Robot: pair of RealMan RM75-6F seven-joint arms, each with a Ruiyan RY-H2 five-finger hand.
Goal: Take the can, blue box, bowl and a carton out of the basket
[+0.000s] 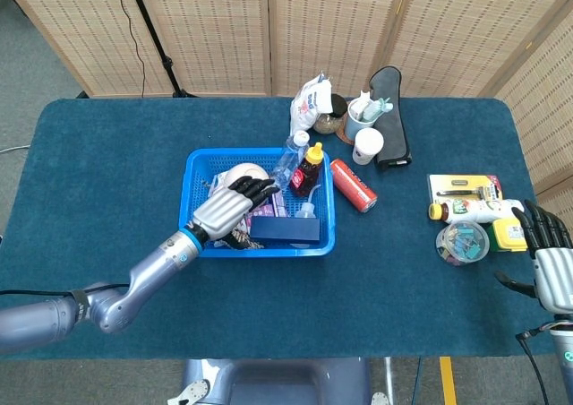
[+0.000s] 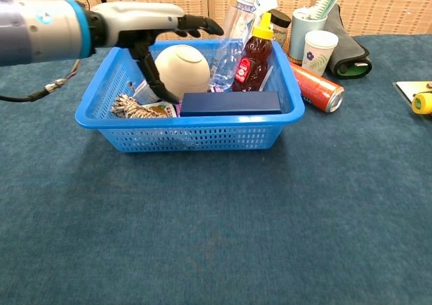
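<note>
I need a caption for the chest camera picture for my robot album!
Robot's left hand reaches over the round cream bowl in the blue plastic basket, beside the dark blue box.

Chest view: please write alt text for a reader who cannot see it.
The robot's left hand reaches with open fingers over an upturned cream bowl inside a blue basket, which also holds a blue box and bottles. A red can lies on the table beside the basket.
</note>
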